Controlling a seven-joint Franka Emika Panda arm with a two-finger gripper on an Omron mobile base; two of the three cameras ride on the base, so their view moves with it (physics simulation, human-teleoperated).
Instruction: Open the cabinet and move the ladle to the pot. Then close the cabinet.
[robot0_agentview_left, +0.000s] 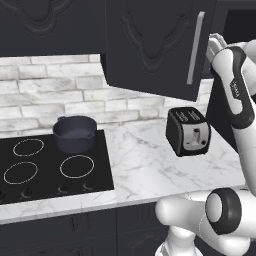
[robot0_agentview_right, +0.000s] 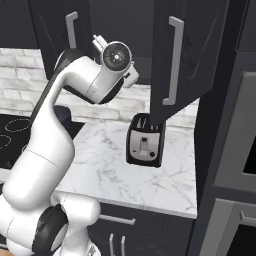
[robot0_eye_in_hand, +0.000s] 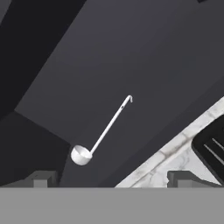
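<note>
the cabinet (robot0_agentview_left: 155, 45) stands open, both doors swung out over the bench (robot0_agentview_left: 145, 165). the ladle (robot0_eye_in_hand: 101, 133) lies flat on the dark shelf (robot0_eye_in_hand: 131, 65) inside, well back from the shelf's front edge, bowl toward the camera and hooked handle end pointing away. the gripper (robot0_eye_in_hand: 111, 179) hangs in front of the shelf with its fingers (robot0_eye_in_hand: 41, 178) spread wide and nothing between them. the pot (robot0_agentview_left: 75, 133) sits on the back right burner of the hob (robot0_agentview_left: 30, 170), at the hob's right edge. a toaster (robot0_agentview_left: 188, 131) stands on the bench below the right door, near the bench's back edge.
</note>
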